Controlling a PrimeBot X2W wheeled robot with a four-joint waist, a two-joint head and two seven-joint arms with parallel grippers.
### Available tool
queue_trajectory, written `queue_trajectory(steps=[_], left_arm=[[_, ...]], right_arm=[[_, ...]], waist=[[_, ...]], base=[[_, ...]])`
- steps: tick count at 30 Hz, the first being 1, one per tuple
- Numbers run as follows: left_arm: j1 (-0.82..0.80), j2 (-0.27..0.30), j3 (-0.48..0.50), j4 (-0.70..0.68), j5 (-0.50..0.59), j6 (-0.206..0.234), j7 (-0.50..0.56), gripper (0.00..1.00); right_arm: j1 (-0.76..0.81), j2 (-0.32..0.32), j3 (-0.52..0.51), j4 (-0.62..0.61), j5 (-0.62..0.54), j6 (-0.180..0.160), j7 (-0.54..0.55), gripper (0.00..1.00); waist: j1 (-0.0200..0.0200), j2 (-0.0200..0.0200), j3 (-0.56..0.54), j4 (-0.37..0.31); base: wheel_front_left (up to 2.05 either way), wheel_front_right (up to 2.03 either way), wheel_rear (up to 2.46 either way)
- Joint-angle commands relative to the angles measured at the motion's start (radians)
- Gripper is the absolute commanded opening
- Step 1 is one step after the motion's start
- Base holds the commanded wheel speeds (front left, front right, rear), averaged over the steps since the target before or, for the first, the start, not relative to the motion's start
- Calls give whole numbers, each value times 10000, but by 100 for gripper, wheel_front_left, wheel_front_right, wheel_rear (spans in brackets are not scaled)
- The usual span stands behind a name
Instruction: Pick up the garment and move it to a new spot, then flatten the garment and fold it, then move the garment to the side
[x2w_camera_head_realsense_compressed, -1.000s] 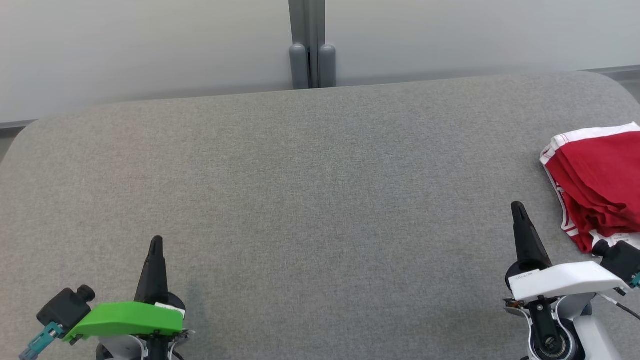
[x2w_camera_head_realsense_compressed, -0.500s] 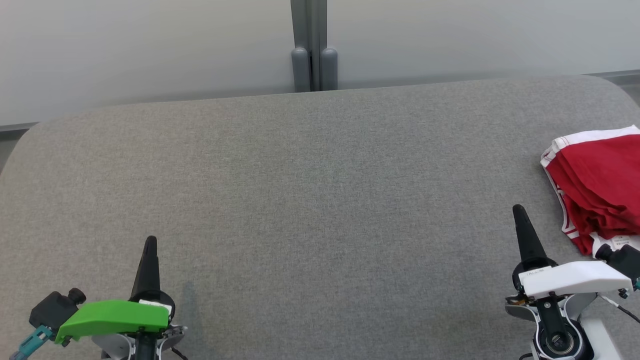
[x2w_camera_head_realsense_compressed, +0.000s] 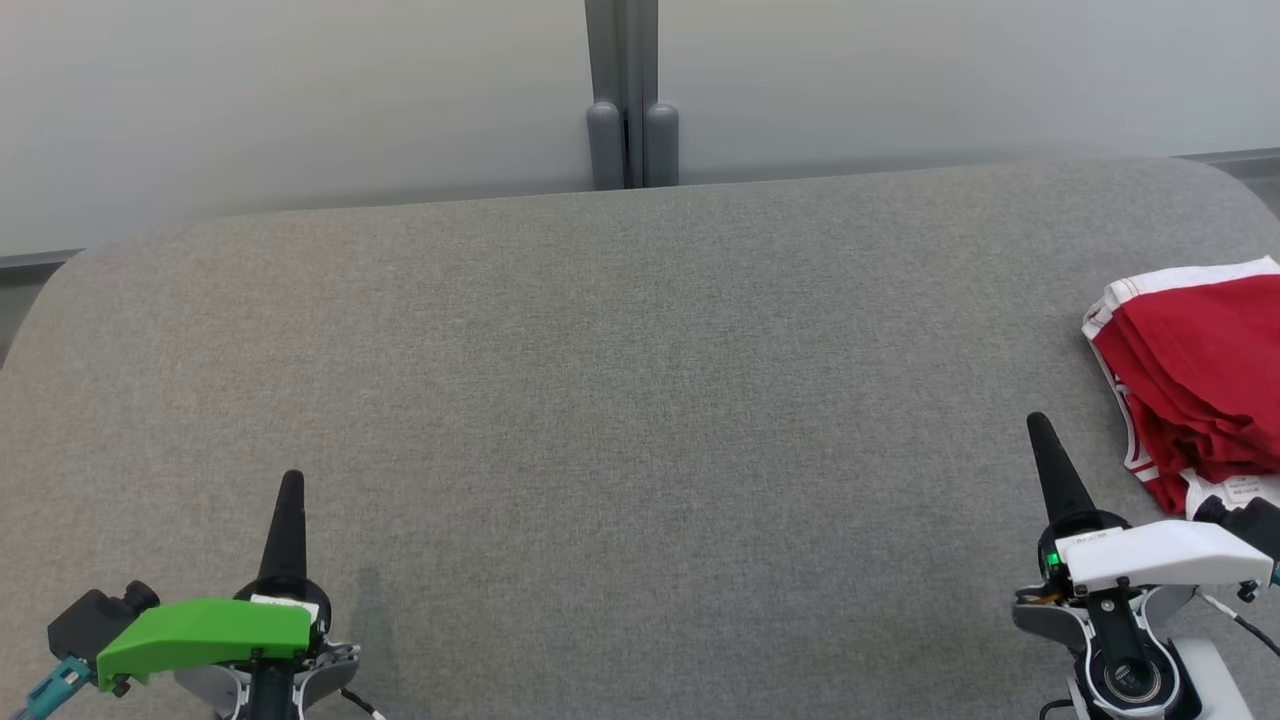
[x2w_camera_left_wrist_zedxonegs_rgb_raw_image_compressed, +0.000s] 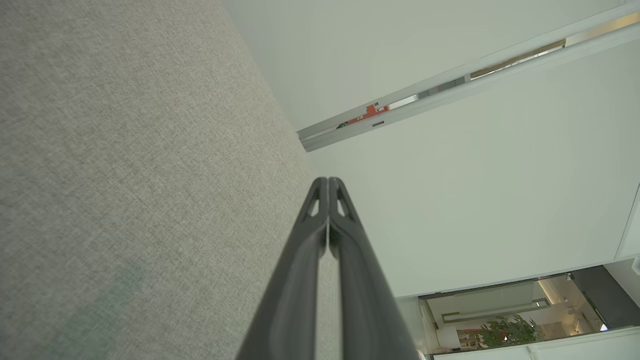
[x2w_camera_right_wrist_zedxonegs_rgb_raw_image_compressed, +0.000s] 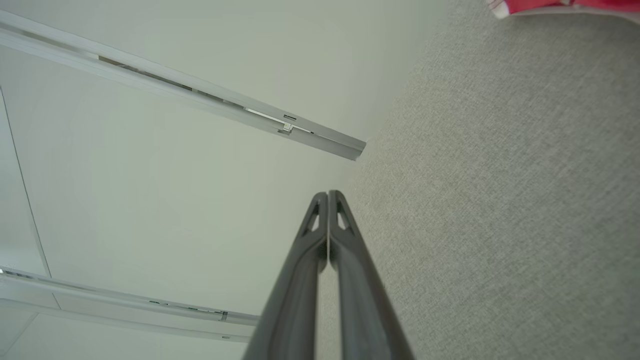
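The garment (x2w_camera_head_realsense_compressed: 1200, 380) is a red piece with white trim, lying folded at the right edge of the grey table (x2w_camera_head_realsense_compressed: 620, 380). A corner of the garment (x2w_camera_right_wrist_zedxonegs_rgb_raw_image_compressed: 550, 5) also shows at the top right of the right wrist view. My right gripper (x2w_camera_head_realsense_compressed: 1036, 425) stands shut and empty a short way left of the garment, apart from it. At the lower left my left gripper (x2w_camera_head_realsense_compressed: 291, 482) is shut on nothing. Both wrist views show the fingers pressed together, left gripper (x2w_camera_left_wrist_zedxonegs_rgb_raw_image_compressed: 328, 181) and right gripper (x2w_camera_right_wrist_zedxonegs_rgb_raw_image_compressed: 328, 194).
A grey post (x2w_camera_head_realsense_compressed: 630, 130) rises behind the table's far edge, against a pale wall (x2w_camera_head_realsense_compressed: 300, 100). The table's rounded far corners sit at the upper left and upper right. Wide grey fabric lies between the two grippers.
The head camera has tipped slightly, so the whole picture sits a little lower. Both grippers have barely moved, staying shut. The garment lies as it did.
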Motion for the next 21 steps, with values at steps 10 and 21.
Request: queue_trajectory(steps=[10,21], left_arm=[[-276,55,229,1,-980,-87,288,0],[-323,42,403,64,-1796,-113,541,0]], right_arm=[[-171,-49,-141,101,1092,-6,299,0],[-202,-34,-249,231,2013,-6,562,0]], waist=[[0,0,-69,31],[0,0,-142,63]], base=[[0,0,0],[0,0,0]])
